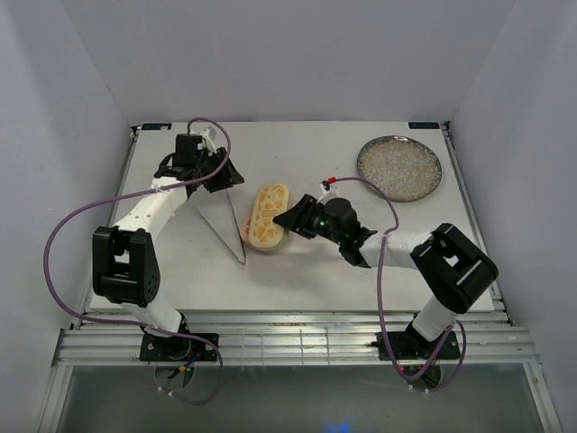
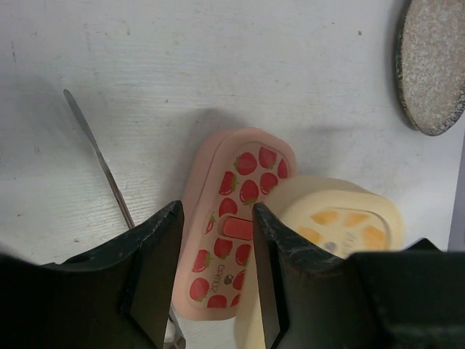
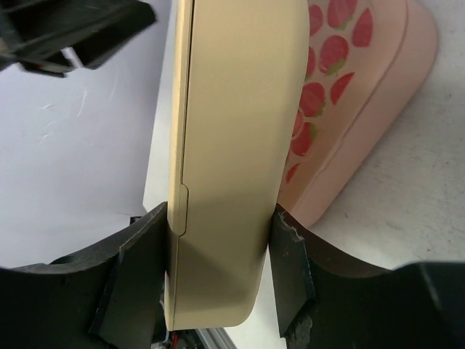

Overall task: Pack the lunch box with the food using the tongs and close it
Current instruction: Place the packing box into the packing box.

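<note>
The right gripper (image 3: 218,214) is clamped on the tan-yellow, round-cornered plastic tier of the lunch box (image 3: 225,131), with one black finger pressed to each broad face near one end. This tan-yellow tier has a lid printed with orange shapes. It partly overlaps the right side of the pink oblong plastic tier (image 2: 236,218), whose lid carries red strawberries. Whether the yellow tier rests on the pink tier or is held just clear of it cannot be told. The pink tier lies flat near the middle of the white table (image 1: 297,280).

The left gripper (image 2: 216,211) hangs to the far left of the pink tier, clear of it. Its jaws stand apart with nothing between them.

The thin silvery metal tongs (image 1: 225,230) lie flat on the table just left of the pink tier. Their arms spread toward the far side and their joined end points toward the near edge.

A round grey speckled plate (image 1: 399,169) sits well apart from the pink tier, to its far right.
</note>
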{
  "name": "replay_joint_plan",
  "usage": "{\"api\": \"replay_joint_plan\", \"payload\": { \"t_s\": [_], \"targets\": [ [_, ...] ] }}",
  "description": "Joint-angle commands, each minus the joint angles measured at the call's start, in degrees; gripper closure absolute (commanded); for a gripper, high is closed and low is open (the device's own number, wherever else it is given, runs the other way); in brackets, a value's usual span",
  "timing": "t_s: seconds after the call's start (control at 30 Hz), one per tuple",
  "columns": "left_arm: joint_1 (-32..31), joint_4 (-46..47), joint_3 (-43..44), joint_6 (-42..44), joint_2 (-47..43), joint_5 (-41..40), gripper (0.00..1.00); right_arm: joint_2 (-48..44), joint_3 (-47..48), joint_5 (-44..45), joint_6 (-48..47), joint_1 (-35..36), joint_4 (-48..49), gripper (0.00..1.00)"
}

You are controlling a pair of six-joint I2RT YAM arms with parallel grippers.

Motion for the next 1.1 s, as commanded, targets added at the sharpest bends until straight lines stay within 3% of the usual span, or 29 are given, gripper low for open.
{"api": "replay_joint_plan", "payload": {
  "t_s": [0.0, 0.17, 0.27, 0.43, 0.7, 0.93, 1.07],
  "targets": [
    [0.2, 1.8, -2.0, 0.2, -3.2, 2.6, 0.47, 3.3, 3.1, 5.3, 2.9, 0.7, 10.4, 0.92],
    [0.2, 2.5, -3.8, 1.0, -4.9, 1.8, 0.45, 7.8, 5.8, 10.2, 5.6, 3.0, 10.3, 0.92],
    [0.2, 2.8, -4.3, 0.9, -5.4, 2.4, 0.45, 9.0, 5.3, 14.0, 6.3, 4.5, 10.8, 0.86],
    [0.2, 3.7, -5.0, 0.5, -6.2, 2.9, 0.45, 9.2, 5.3, 19.2, 7.0, 5.4, 6.4, 0.56],
    [0.2, 4.5, -4.8, 0.3, -4.9, 4.8, 0.44, 9.8, 5.2, 17.0, 5.3, 5.7, 5.7, 0.47],
    [0.1, 4.6, -4.0, 0.2, -3.9, 5.4, 0.44, 9.7, 5.5, 16.1, 4.6, 5.8, 1.6, 0.31],
    [0.2, 5.4, -3.8, -0.2, -3.2, 5.9, 0.44, 10.0, 7.8, 16.1, 4.0, 5.8, -2.8, 0.28]
  ]
}}
